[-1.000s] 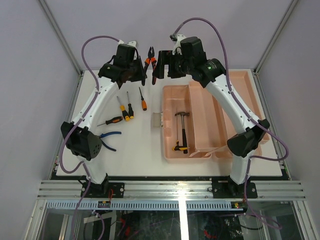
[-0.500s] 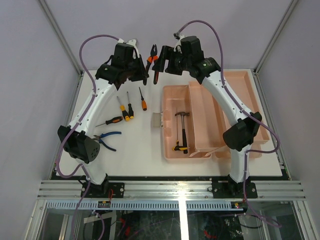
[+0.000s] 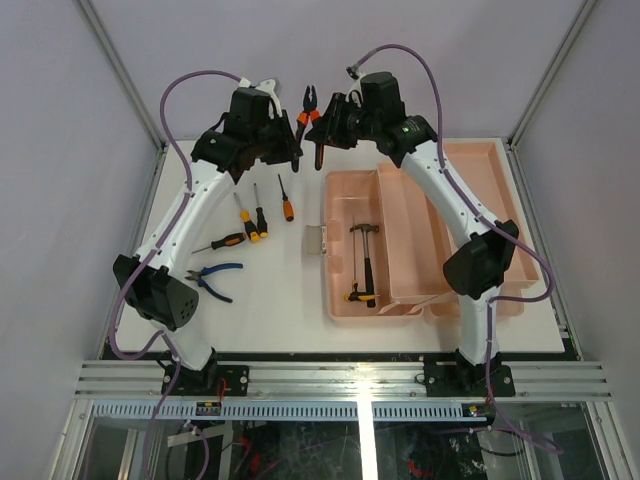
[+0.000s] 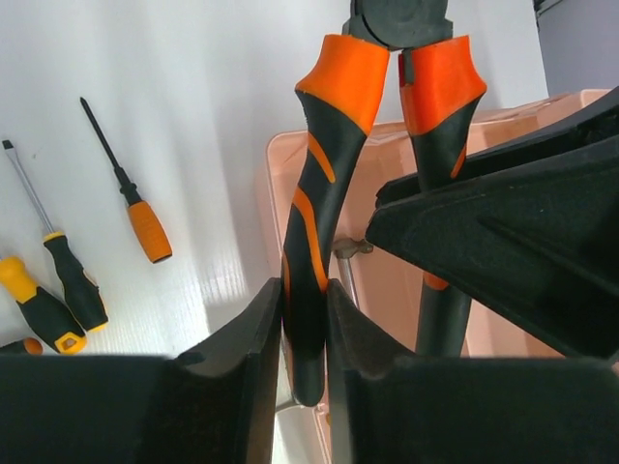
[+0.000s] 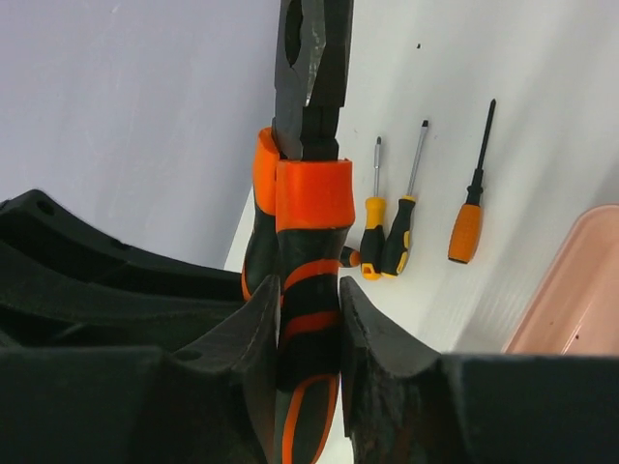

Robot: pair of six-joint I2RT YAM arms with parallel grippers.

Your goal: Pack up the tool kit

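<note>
Orange-and-black pliers (image 3: 308, 112) hang in the air above the table's far edge, head up. My left gripper (image 3: 291, 147) is shut on one handle (image 4: 311, 222), both pads against it. From the other side my right gripper (image 3: 323, 133) is shut on the second handle (image 5: 309, 290), which sits between its pads. The pink tool kit box (image 3: 343, 205) lies open on the table below and to the right, with a hammer (image 3: 362, 262) in its tray.
Three screwdrivers (image 3: 287, 200), (image 3: 260, 214), (image 3: 245, 219) lie left of the box, with a fourth (image 3: 223, 241) below them. Blue-handled pliers (image 3: 216, 279) lie near the left arm's elbow. The box lid (image 3: 485, 195) spreads to the right.
My right gripper came in from the right and closed on the pliers' free handle. The left gripper kept its hold, and the pliers barely moved.
</note>
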